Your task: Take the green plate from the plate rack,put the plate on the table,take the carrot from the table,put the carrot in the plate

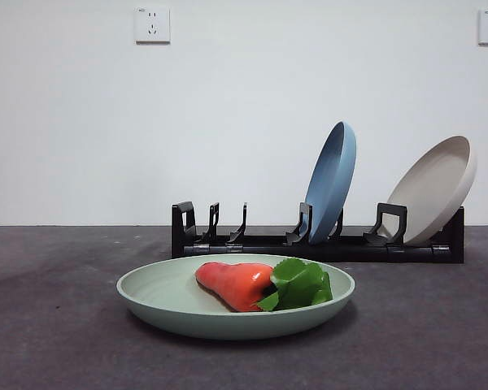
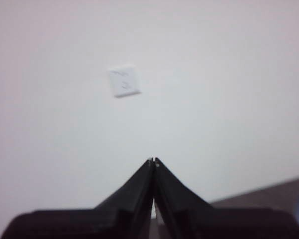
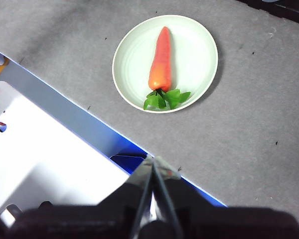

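Looks basically done to me: the carrot (image 1: 237, 284) lies inside the green plate (image 1: 159, 296), and the plate sits flat on the desk (image 1: 49, 325) just in front of the plate rack (image 1: 252, 241). All that's left is keeping both arms clear. The right gripper (image 3: 153, 162) hangs high over the desk edge, fingers closed on nothing; the left gripper (image 2: 153, 161) points at the wall, fingers closed too. Nothing's in the way. The blue plate (image 1: 332, 180) and beige plate (image 1: 435, 188) lean in their rack slots behind.
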